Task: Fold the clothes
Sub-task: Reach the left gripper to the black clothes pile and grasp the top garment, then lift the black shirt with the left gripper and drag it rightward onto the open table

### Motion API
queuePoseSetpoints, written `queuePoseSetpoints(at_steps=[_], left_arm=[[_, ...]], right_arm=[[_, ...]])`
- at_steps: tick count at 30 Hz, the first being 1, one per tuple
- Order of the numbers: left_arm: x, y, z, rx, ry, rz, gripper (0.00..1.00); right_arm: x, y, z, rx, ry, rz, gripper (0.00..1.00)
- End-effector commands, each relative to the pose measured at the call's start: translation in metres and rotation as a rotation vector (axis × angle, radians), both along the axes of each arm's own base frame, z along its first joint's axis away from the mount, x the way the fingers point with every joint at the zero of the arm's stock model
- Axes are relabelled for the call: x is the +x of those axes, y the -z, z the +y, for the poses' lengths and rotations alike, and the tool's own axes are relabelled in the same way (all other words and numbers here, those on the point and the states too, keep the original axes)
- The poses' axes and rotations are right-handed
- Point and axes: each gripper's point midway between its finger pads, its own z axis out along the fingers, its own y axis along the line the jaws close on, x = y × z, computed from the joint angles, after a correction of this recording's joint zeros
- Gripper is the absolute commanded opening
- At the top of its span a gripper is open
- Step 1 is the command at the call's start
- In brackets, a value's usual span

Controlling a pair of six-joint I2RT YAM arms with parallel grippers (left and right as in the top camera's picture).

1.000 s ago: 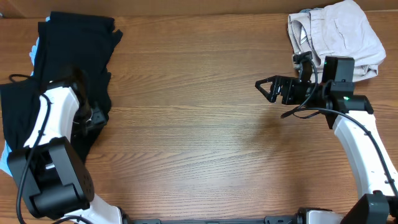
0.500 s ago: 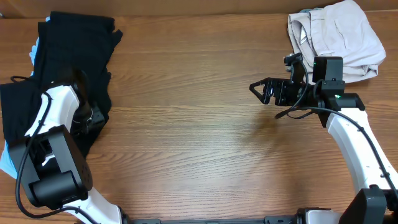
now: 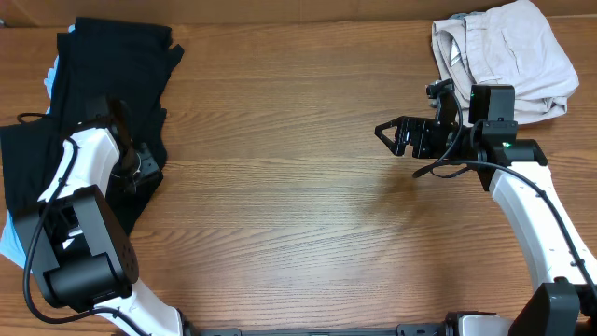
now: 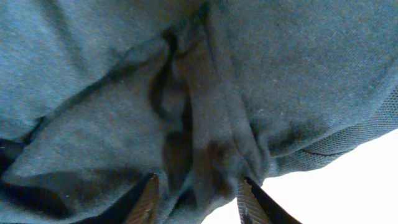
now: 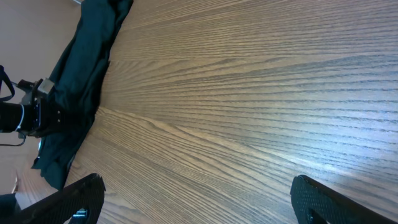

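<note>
The black shirts (image 3: 112, 65) lie in a rumpled pile at the table's left edge. My left gripper (image 3: 140, 168) is at the pile's right border. In the left wrist view its fingers (image 4: 151, 200) are closing around a bunched fold of dark shirt cloth (image 4: 199, 124). My right gripper (image 3: 387, 133) is open and empty above bare wood, just left of the beige trousers (image 3: 508, 51) at the back right. The right wrist view shows its wide-open fingers (image 5: 74, 199) over the wood and the black shirts (image 5: 87, 56) far off.
A pale blue garment (image 3: 11, 238) peeks out under the black pile at the left edge. The wooden table (image 3: 298, 205) stretches between the two arms. The right arm's cable (image 3: 448, 166) hangs near its wrist.
My right gripper has moved a little to the left and then stopped. My left gripper has shifted slightly towards the back at the shirt's edge.
</note>
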Motion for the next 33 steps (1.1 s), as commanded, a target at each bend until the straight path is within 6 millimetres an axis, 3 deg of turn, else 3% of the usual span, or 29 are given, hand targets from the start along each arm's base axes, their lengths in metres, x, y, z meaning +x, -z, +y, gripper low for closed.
queuePoseSetpoints(at_steps=[1, 9, 15, 18, 22, 29, 33], left_arm=[[0.002, 0.005, -0.002, -0.024, -0.011, -0.001, 0.34], [0.011, 0.004, -0.003, -0.033, -0.012, -0.038, 0.04], [0.025, 0.001, -0.015, -0.104, 0.004, -0.103, 0.04], [0.037, -0.012, -0.027, -0.18, 0.022, -0.144, 0.04], [0.057, -0.053, -0.046, -0.3, 0.097, -0.207, 0.04], [0.077, -0.149, -0.065, -0.317, 0.206, -0.279, 0.04], [0.079, -0.195, -0.098, -0.304, 0.334, -0.308, 0.04]], right_arm=[[0.005, -0.009, 0.001, -0.002, -0.002, -0.028, 0.99], [0.005, -0.009, 0.001, -0.002, -0.003, -0.028, 1.0], [0.005, -0.009, 0.001, -0.004, -0.005, -0.03, 1.0], [0.005, -0.009, 0.001, -0.003, -0.005, -0.03, 1.0], [0.005, -0.008, 0.001, -0.004, -0.005, -0.027, 1.0], [0.004, -0.009, 0.002, 0.001, -0.007, -0.026, 1.0], [0.005, -0.011, 0.002, 0.021, 0.008, -0.015, 1.0]])
